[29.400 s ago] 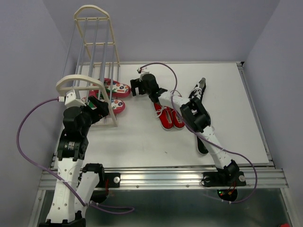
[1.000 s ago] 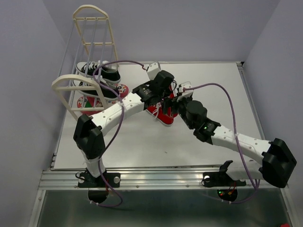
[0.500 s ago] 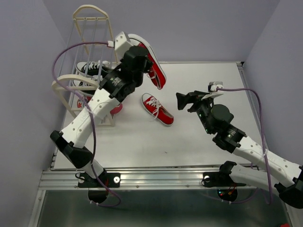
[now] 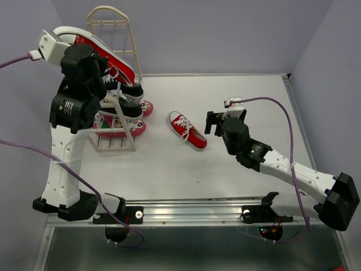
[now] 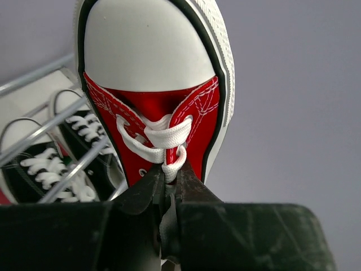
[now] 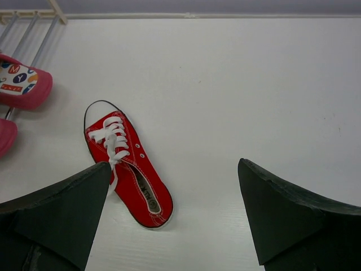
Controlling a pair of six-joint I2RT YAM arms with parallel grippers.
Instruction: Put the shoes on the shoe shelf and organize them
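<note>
From the top camera I read the job as a little past halfway. The black sneakers (image 4: 127, 99) sit side by side on a middle tier of the shoe shelf (image 4: 115, 12). The flip-flops (image 4: 131, 117) lie low at its foot, apparently on the bottom rails, though from above I cannot be certain they rest on the rails and not on the table (image 4: 254, 101). My left arm is raised high at the shelf's left side with one red sneaker (image 4: 100, 52) held sole-up over the upper tiers, not yet set down. The other red sneaker (image 4: 188, 130) lies alone on the table, between the shelf and my right arm. On the left wrist camera the left gripper (image 5: 168, 186) is clamped on the red sneaker at the bottom of its white laces. The white toe cap looms close to the lens at the top of the view, and the black pair shows behind the grey rails (image 5: 45, 131) below. On the right wrist camera the right gripper (image 6: 174, 169) is spread wide and holds nothing. It hovers above the table with the other red sneaker just left of centre, apart from both fingers, and the flip-flops at the left edge. What remains, as I judge it, is seating the carried sneaker on a free tier, then fetching its mate and setting it alongside.
</note>
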